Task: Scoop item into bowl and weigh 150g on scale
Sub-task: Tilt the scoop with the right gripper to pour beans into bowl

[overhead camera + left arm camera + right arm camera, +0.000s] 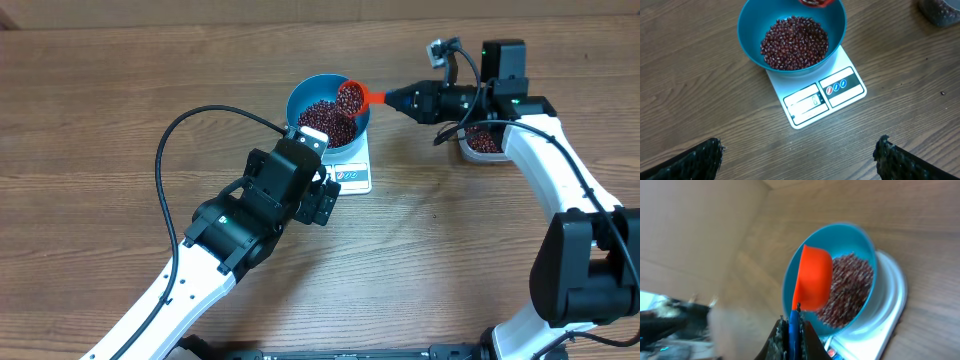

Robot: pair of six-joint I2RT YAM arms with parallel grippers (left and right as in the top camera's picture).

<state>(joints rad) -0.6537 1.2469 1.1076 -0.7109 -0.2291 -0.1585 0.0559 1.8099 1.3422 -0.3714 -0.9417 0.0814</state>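
Orange-red plastic is what we are clamping in the right gripper (398, 98): its jaws are pressing shut on the handle of a small scoop (351, 96), which is hanging over the right rim of the teal bowl (298, 100) with beans (327, 122) showing in its cup. The bowl is sitting on the white scale (356, 178), toward its far end, leaving the display panel uncovered, and a good heap of beans is lying inside. Our left gripper (800, 162) is hanging wide open and empty above the table just in front of the scale, touching nothing.

We are judging overshoot to be the main risk. We are not managing to read the display from any view, so tipping the whole scoop at once could be carrying us past the target, and taking beans back out is harder than adding them. From the right wrist the scoop is looking steeply rolled, close to the rim, so beans could be sliding off its outer edge onto the scale or the table. If the scoop is resting on the bowl, its pressure could be falsifying the reading or nudging the bowl off centre. The tub (484, 141) near our right arm could also be getting knocked on the way back.
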